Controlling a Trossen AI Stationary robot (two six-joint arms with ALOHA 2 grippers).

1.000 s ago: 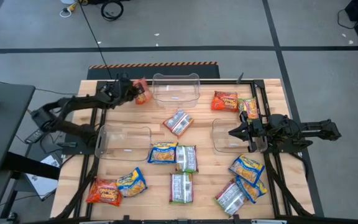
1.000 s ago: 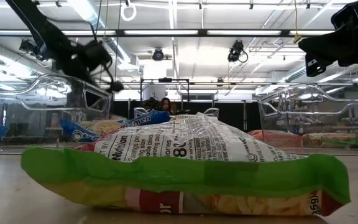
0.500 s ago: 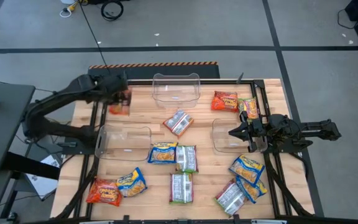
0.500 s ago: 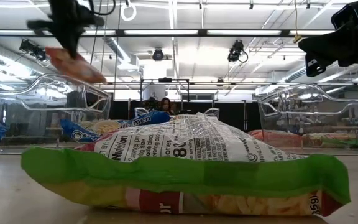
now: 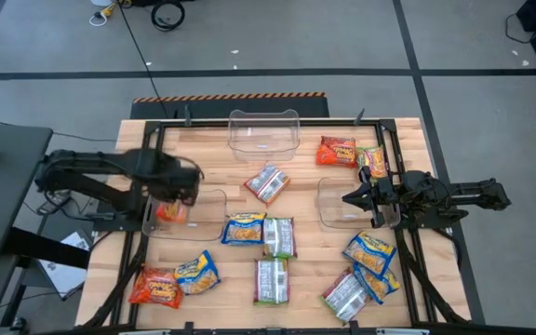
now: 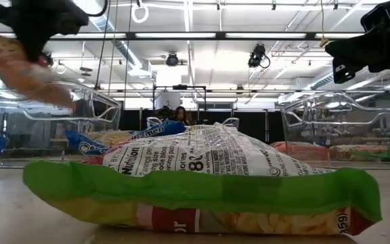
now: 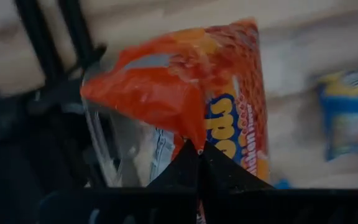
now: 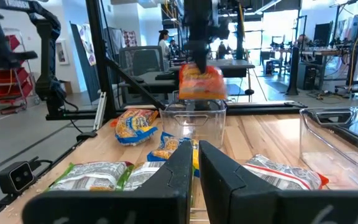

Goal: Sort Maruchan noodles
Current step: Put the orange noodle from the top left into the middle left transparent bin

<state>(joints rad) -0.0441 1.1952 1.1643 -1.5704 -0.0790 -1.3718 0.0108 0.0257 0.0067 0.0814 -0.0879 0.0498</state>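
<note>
While the left end effector [image 5: 177, 193] grips an orange packet [image 5: 170, 210], it hangs over the left bin [image 5: 214, 198].

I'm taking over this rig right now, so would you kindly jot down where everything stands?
Left pincer: shut on an orange packet, hanging over the left bin.
Right pincer: fingers close together, holding nothing, over the right bin.
Far bin: looks empty.
Done: no packet visibly binned yet.
Left: drop the orange packet, then sort the other noodle packets spread over the table.
</note>
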